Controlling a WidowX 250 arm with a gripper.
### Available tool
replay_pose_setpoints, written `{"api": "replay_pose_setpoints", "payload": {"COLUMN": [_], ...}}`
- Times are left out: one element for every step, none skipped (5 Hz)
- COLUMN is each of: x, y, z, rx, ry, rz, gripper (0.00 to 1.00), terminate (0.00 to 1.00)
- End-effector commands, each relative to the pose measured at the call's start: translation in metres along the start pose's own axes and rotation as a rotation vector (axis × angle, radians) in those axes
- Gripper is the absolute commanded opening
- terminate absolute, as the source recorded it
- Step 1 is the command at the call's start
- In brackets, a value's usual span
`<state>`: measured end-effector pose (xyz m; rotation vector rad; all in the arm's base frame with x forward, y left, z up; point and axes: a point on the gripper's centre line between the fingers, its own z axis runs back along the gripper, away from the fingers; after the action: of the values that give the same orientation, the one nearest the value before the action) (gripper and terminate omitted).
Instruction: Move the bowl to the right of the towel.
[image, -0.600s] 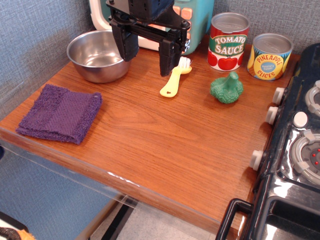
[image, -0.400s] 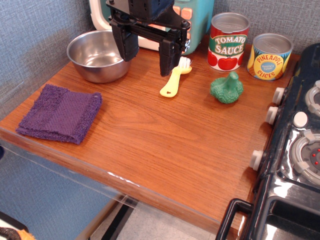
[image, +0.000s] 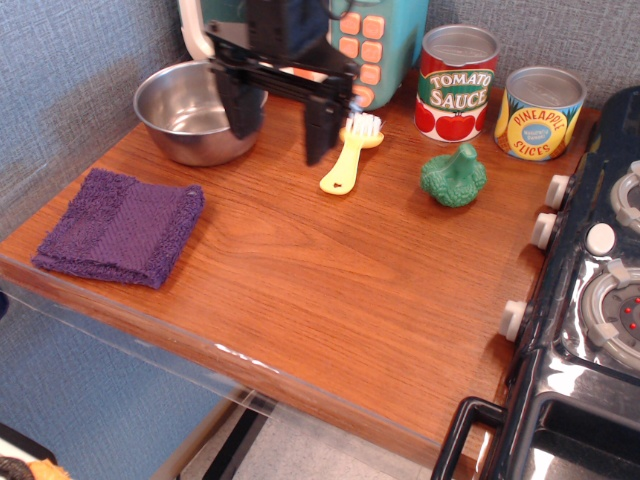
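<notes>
The shiny steel bowl (image: 187, 112) sits at the back left of the wooden table. The folded dark purple towel (image: 122, 225) lies at the front left, in front of the bowl. My black gripper (image: 280, 132) hangs open and empty over the bowl's right rim. Its left finger (image: 243, 110) is by the rim and its right finger (image: 320, 128) is over the bare table to the right of the bowl.
A yellow brush (image: 350, 155) lies just right of the gripper. A green broccoli toy (image: 453, 176), a tomato sauce can (image: 456, 82) and a pineapple can (image: 539, 112) stand at the back right. A toy stove (image: 590, 300) borders the right edge. A teal appliance (image: 380, 40) stands behind.
The gripper has moved a little to the left and down, closer to the bowl's right rim. Nothing else moved.
</notes>
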<state>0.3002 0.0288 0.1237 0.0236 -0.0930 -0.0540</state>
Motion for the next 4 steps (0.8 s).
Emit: {"api": "replay_pose_setpoints", "payload": {"x": [0.046,0.07,0.085,0.098], "y": [0.068,0.101,0.113,0.107], "z": [0.012,0.001,-0.022,-0.05], "rx": [0.051,0.091,0.074,0.034], "ry": [-0.104,-0.108,-0.085,-0.031], "rz": [0.133,0.221,0.276,0.273], "gripper": [1.0,1.0,1.0,1.0], "terminate": [0.0,0.0,0.0,0.0]}}
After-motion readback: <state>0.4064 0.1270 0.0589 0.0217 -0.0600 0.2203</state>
